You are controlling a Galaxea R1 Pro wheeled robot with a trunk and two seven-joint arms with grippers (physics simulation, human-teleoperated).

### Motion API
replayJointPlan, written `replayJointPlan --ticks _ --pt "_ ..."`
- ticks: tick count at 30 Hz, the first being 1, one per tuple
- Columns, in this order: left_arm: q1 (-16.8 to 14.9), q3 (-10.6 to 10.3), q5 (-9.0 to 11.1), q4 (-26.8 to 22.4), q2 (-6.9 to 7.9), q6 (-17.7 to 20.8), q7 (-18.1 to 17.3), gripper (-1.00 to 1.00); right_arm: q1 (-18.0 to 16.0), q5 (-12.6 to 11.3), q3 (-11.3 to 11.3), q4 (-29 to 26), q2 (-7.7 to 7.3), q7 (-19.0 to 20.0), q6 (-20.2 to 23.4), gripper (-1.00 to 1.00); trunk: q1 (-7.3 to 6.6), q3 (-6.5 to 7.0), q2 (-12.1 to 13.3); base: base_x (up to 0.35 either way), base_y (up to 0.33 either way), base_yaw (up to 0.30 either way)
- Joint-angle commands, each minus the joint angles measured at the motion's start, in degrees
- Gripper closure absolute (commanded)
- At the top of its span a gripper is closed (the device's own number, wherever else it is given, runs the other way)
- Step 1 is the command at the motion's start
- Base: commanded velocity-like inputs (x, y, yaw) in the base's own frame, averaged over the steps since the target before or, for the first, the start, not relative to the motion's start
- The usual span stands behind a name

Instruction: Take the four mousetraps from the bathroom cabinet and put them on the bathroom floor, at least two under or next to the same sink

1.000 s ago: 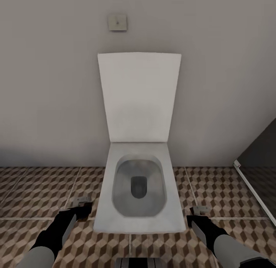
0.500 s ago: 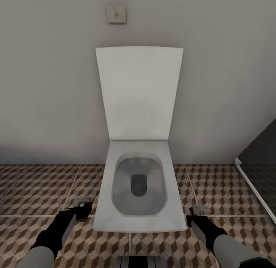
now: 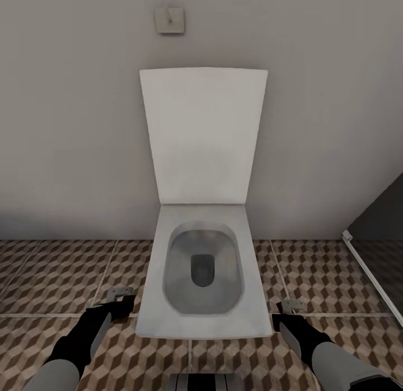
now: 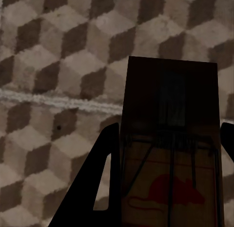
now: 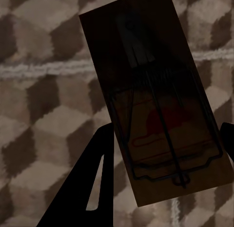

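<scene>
Here each arm's fingers pinch a mousetrap, left mousetrap (image 4: 168, 154) and right mousetrap (image 5: 156, 105), both partly shadowed.

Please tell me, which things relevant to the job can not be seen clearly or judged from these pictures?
- Left wrist view: the mousetrap is cut off by the picture's edge, and its far half is too dark for detail.
- Right wrist view: the other mousetrap is dim; its wire parts blur together.
- Head view: the left gripper and right gripper look small; the traps cannot be made out there.
</scene>
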Motion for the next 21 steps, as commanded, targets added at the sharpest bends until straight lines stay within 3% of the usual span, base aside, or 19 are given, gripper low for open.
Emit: replayJointPlan --ticks 1,5,14,21 --pt "-0.01 0.04 -0.14 -0.11 -0.01 0.31 0.15 1.0 0.02 -0.56 0.47 -0.15 -0.07 -0.17 0.29 1.0 -0.01 -0.04 -0.02 0.0 0.0 0.0" --pt "-0.01 0.05 -0.14 -0.12 -0.01 0.31 0.12 1.0 0.03 -0.56 0.47 -0.15 -0.11 -0.18 0.22 1.0 -0.01 -0.04 -0.02 0.0 0.0 0.0" --pt "-0.01 0.06 -0.14 -0.13 -0.08 0.27 0.11 1.0 0.03 -0.56 0.47 -0.15 0.02 -0.16 0.11 1.0 0.22 -2.04 -0.14 0.0 0.0 0.0" --pt "-0.01 0.06 -0.14 -0.17 -0.1 0.25 0.12 1.0 0.02 -0.57 0.47 -0.15 0.03 -0.01 0.04 1.0 0.22 -2.04 -0.14 0.0 0.0 0.0"
